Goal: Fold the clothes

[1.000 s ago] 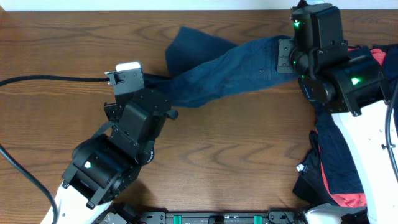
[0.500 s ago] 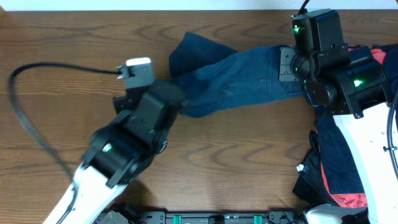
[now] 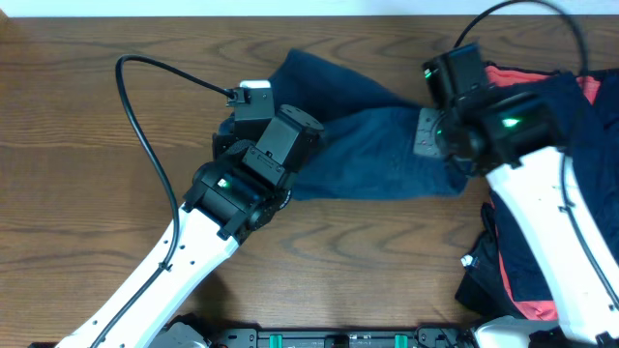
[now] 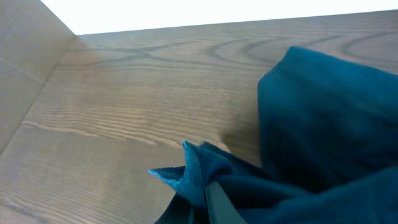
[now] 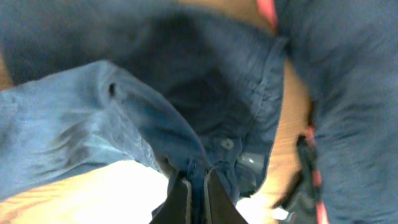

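Navy garment point(image 3: 377, 155): stretched across middle of wooden table point(image 3: 97, 145), between both arms
Left gripper point(image 4: 202, 188): pinching bunched left end of same
Right gripper point(image 5: 197, 186): pinching waistband edge, just beside button
Further clothes point(image 3: 527, 261): navy and coral, heaped at right table edge

left table point(image 3: 58, 193) open (one cable point(image 3: 120, 82)); clothes pile point(image 3: 493, 261) crowds right.

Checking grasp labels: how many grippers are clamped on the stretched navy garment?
2. The left gripper pinches the navy garment at its bunched end; the right gripper pinches its buttoned waistband end. In the overhead view the arms hide both grips.
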`<state>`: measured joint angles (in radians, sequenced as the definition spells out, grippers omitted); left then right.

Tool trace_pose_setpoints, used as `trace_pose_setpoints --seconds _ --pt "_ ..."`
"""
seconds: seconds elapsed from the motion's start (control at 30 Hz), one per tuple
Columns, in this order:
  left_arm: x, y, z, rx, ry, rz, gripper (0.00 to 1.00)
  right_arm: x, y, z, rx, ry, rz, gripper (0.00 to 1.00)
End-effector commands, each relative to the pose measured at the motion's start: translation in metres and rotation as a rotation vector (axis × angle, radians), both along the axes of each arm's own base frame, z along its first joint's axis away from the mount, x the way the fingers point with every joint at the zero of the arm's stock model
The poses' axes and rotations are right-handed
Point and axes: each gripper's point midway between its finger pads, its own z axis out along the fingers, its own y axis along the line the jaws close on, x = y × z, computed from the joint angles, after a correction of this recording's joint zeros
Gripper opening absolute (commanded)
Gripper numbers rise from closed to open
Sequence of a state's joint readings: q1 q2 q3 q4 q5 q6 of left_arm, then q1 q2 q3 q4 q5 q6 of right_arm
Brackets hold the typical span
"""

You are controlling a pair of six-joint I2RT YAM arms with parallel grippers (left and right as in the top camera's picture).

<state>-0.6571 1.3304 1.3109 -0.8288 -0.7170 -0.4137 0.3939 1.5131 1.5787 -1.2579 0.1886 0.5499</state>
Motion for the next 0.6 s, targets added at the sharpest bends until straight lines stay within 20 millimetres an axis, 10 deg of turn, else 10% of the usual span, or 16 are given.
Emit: trace_pose_setpoints --seconds 0.0,0.13,0.57 --pt "0.001 0.013 0.009 0.011 -0.024 0.036 0.06 -0.012 0.017 -0.043 0.082 0.102 -0.033 0.01" --pt "0.003 0.019 0.009 0.01 -0.024 0.056 0.06 -0.009 0.014 -0.068 0.06 0.096 -0.045 0.01" --pt "0.006 0.014 0.008 -0.016 -0.025 0.041 0.06 0.006 -0.039 -0.044 -0.037 0.002 -0.239 0.01"
